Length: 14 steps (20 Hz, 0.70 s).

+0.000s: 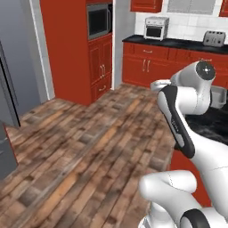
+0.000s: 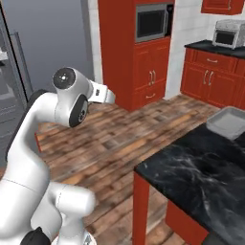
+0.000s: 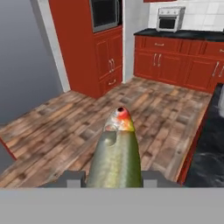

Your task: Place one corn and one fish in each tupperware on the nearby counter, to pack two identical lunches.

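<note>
Between the two dark fingertips, low in the hand view, sits the fish (image 3: 116,159) — the pale olive-silver one with a yellowish sheen, its head tipped with red and orange and pointing away from the hand, out over the plank floor (image 3: 87,127). The gripper (image 3: 113,178) is clenched on the body of the fish, one finger (image 3: 73,178) on either flank, and the fish hangs in the air well above the floor, not over any worktop.

From behind the arm on its right side, the counter (image 2: 201,177) runs along the right — black marble-look top with faint white veining, on red fronts. One tupperware (image 2: 228,122) lies at its far end, a shallow light-grey tray with a broad rim; nothing shows inside it from this angle, though its near wall hides part of the bottom. The white arm is folded up to the left of the counter, its wrist turned toward the open floor.

Across the room stand tall red cabinets with a built-in microwave (image 2: 152,21), and a toaster oven (image 1: 156,27) and a toaster (image 1: 214,38) sit on the far worktop.
</note>
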Available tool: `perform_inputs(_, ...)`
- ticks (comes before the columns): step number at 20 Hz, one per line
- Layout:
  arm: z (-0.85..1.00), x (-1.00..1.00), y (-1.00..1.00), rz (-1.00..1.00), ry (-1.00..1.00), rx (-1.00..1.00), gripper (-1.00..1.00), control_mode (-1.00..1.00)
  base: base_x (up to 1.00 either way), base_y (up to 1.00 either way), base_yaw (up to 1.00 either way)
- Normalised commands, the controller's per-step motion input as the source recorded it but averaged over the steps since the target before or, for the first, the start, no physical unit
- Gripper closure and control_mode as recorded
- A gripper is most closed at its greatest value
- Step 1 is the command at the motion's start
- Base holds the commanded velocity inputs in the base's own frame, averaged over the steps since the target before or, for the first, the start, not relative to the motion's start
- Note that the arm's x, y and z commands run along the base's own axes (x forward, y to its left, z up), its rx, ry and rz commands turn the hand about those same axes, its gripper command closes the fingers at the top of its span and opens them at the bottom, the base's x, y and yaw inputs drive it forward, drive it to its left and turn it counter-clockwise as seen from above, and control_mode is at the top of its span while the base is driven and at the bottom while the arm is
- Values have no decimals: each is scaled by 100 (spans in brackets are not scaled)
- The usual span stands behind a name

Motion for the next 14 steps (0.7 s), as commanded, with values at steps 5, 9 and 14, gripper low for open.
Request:
perform_inputs(5,0,0,0,0,0,0,100,100,53,85,-43)
perform_inputs(9,0,0,0,0,0,0,100,100,56,19,-43)
perform_inputs(14,0,0,0,0,0,0,100,100,69,13,-43)
